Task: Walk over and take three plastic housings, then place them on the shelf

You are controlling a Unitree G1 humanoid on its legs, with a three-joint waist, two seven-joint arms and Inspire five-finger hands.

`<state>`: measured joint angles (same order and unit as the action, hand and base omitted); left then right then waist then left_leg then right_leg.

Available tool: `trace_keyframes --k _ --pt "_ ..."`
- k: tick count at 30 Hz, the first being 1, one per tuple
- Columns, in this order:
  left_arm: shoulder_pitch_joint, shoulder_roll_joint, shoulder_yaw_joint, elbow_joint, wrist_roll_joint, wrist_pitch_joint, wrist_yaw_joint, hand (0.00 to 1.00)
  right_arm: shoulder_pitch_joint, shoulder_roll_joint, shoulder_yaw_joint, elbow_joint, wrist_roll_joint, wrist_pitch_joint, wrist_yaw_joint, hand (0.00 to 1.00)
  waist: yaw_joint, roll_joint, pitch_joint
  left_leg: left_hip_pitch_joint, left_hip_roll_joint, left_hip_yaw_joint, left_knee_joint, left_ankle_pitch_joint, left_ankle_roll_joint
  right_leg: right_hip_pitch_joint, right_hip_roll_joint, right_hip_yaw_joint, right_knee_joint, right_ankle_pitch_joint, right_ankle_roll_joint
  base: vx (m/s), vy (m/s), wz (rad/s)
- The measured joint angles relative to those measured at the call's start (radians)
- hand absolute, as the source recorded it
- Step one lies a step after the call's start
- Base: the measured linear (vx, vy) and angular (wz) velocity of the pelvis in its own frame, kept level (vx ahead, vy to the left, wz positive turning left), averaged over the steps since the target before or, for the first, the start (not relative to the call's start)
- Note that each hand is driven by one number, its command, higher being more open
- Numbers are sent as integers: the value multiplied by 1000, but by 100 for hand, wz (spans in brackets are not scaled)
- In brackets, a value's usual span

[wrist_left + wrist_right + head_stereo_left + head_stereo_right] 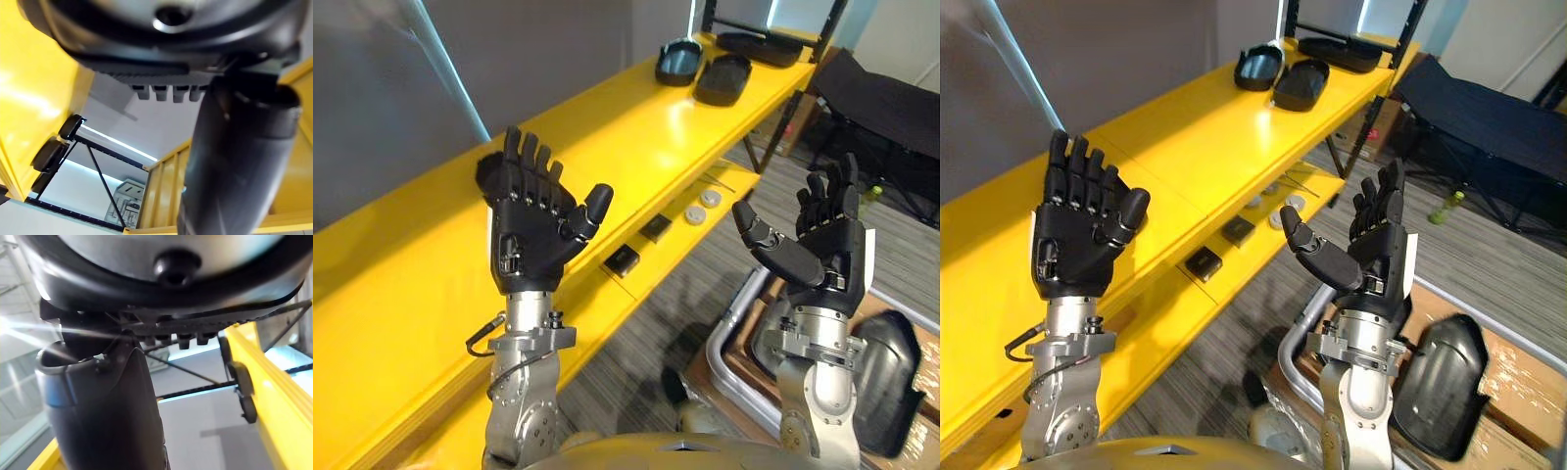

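Holding nothing, the left hand (533, 230) and right hand (822, 245) are both up with fingers spread. Three plastic housings (722, 78) lie at the far end of the yellow shelf (607, 137), well apart from both hands. Another housing (1445, 387) lies in a box (1528, 382) below the right hand, so that hand is nearer.
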<state>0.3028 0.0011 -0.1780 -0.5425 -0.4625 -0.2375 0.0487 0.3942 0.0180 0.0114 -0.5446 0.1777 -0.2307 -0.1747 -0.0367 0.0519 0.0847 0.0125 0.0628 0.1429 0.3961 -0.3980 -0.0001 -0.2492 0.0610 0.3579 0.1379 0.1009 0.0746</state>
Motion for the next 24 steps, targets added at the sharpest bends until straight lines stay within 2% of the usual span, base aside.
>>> trace_keyframes --k 3,8,10,11,12,13,14,15,16,17,18,19,21,22,23,24 --pt "-7 -1 -5 9 -39 0 -1 100 7 18 -8 13 75 -2 -12 100 -23 22 0 -1 -11 -13 2 0 1 2 -18 -16 0 8 12 30 74 10" --pt "-72 5 -33 10 -39 0 -4 100 73 57 33 62 70 0 -6 100 -21 24 17 -7 -42 -67 69 -5 1 -13 -23 -20 75 -5 30 14 64 2" --pt "-67 6 -36 10 -37 0 -10 100 101 56 63 62 65 -1 14 100 -22 23 40 -8 -50 -69 102 -35 14 -13 -18 0 87 2 40 -116 72 -30" --pt "-62 6 -38 10 -36 0 -11 100 105 56 74 62 66 -1 18 100 -21 19 49 -11 -52 -63 117 -43 18 -11 -17 6 86 7 48 -206 58 -37" --pt "-43 8 -39 10 -33 0 -14 100 110 56 86 61 68 -1 24 100 -21 -2 70 -28 -49 -40 153 -53 27 -7 -16 13 52 1 54 -281 23 -66" --pt "-15 1 -31 10 -17 1 -14 100 98 47 95 61 79 -2 37 100 -3 22 79 -39 -20 11 157 -48 35 -16 -34 -42 32 -2 38 -302 9 -82" --pt "-6 0 -20 10 -12 2 -14 100 90 44 104 62 84 -6 42 100 7 20 86 -42 -8 35 155 -40 38 -39 -41 -83 83 -8 30 -297 2 -105" --pt "11 -4 7 10 -16 7 -11 100 69 26 131 64 84 -7 52 100 17 3 90 -40 0 73 132 -16 39 -83 -66 -184 225 -34 0 -233 5 -87" --pt "11 -6 36 14 -27 27 -6 100 45 3 156 68 83 -8 58 100 26 -2 89 -32 8 97 105 11 36 -94 -108 -250 360 -68 -33 -182 -20 -75" --pt "9 -7 48 18 -47 32 -6 100 28 -9 168 76 83 -10 58 100 32 1 91 -28 19 108 95 22 32 -96 -131 -277 425 -106 -42 -114 -53 -65" --pt "9 -13 70 26 -88 35 -7 100 -8 -26 186 103 81 -11 57 100 41 2 91 -21 41 127 78 38 20 -85 -181 -314 548 -152 -63 -74 -105 -56" --pt "9 -18 90 33 -130 39 -7 100 -42 -33 212 144 73 -12 55 100 45 -2 88 -23 66 134 65 55 3 -60 -237 -336 636 -165 -72 -78 -123 -50" --pt "10 -24 104 46 -153 38 -7 100 -64 -24 235 198 68 -12 52 100 53 -9 79 -33 100 140 51 78 -23 -18 -287 -354 660 -166 -73 -50 -204 -30" --pt "11 -23 109 63 -173 35 -7 100 -67 -14 240 245 66 -12 52 100 59 -32 62 -61 133 138 56 95 -48 44 -311 -353 588 -165 -71 -59 -378 -29" --pt "20 -22 114 76 -188 26 -7 100 -64 -8 240 279 66 -12 52 100 61 -62 46 -83 149 137 68 106 -68 114 -331 -366 449 -157 -19 -52 -409 -21" --pt "22 -22 116 80 -194 24 -7 100 -64 -6 240 286 66 -12 53 100 60 -68 43 -88 150 134 73 109 -72 131 -335 -371 406 -164 19 -57 -387 -27"
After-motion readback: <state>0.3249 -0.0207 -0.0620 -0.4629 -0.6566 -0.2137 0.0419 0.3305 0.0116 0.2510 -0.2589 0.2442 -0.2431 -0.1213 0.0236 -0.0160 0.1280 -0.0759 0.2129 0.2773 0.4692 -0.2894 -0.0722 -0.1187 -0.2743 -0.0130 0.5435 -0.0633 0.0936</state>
